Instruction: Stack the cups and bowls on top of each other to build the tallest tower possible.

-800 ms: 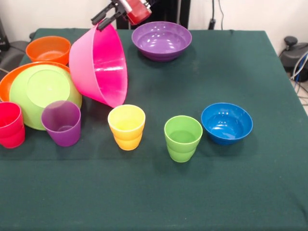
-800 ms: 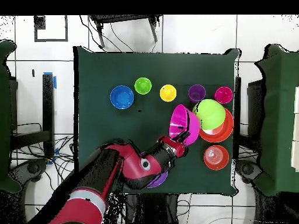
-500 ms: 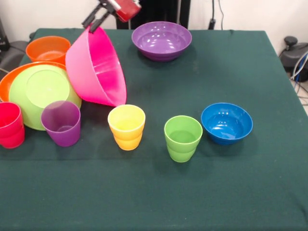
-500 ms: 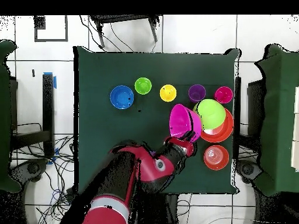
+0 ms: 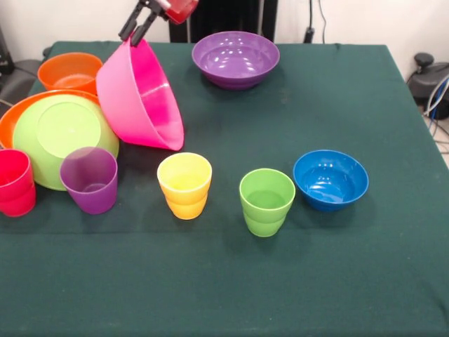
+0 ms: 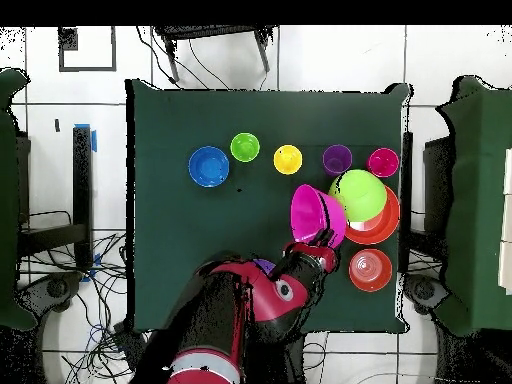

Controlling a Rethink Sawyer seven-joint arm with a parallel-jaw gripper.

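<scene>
My gripper [image 5: 136,29] is shut on the top rim of the big pink bowl [image 5: 140,98]. The bowl is tipped on edge, its lower rim on the table, and it leans against the inverted lime green bowl [image 5: 59,137]. That bowl lies on the large orange bowl [image 5: 14,116]. In the overhead view the pink bowl [image 6: 318,213] sits beside the lime green one [image 6: 360,195]. The red [image 5: 14,182], purple [image 5: 89,179], yellow [image 5: 184,184] and green [image 5: 266,201] cups stand in a row. No pink-based tower is in view.
The purple bowl [image 5: 235,60] stands at the far side and the small orange bowl [image 5: 70,70] at the far left. The small blue bowl [image 5: 330,179] is right of the green cup. The dark green tabletop [image 5: 316,281] drops off at its right edge.
My gripper has swung left in the front view, tipping the pink bowl further over towards the lime green bowl. Everything else is where it was.
</scene>
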